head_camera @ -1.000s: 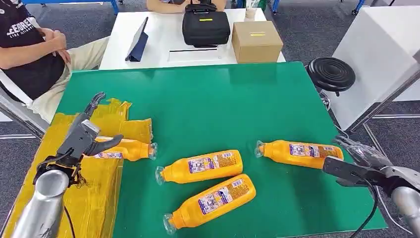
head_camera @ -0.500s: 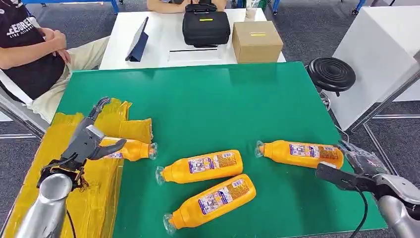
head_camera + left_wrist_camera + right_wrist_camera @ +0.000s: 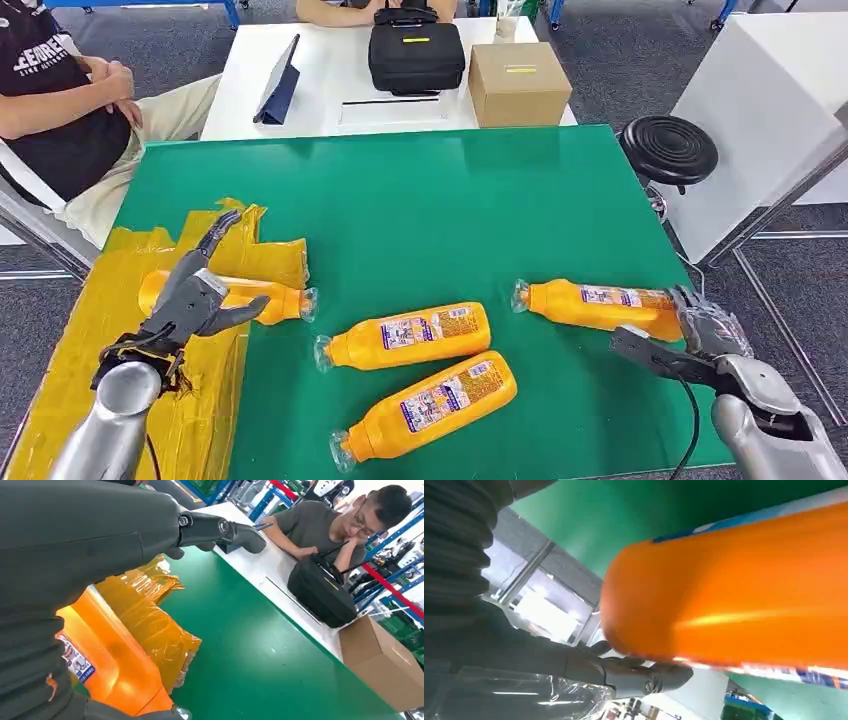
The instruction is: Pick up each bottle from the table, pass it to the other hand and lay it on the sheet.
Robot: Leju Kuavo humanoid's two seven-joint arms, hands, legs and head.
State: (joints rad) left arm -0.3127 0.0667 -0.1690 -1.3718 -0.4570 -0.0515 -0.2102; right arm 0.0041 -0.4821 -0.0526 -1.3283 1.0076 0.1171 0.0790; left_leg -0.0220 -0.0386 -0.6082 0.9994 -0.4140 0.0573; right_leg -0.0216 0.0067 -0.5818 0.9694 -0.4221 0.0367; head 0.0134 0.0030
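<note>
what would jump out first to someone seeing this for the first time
Four orange bottles lie on the green table: one on the yellow sheet under the left hand, two side by side near the front edge, and one at the right hand. People sit at the white table beyond.

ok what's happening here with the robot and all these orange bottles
A humanoid robot is sorting orange bottles on a green table. One bottle already lies on the yellow sheet at the table's left side, with the left hand open well above it. The right hand is at the base of the rightmost bottle, open, not yet lifting it. Two more bottles lie on the table in the middle. People sit at the white table behind.
</note>
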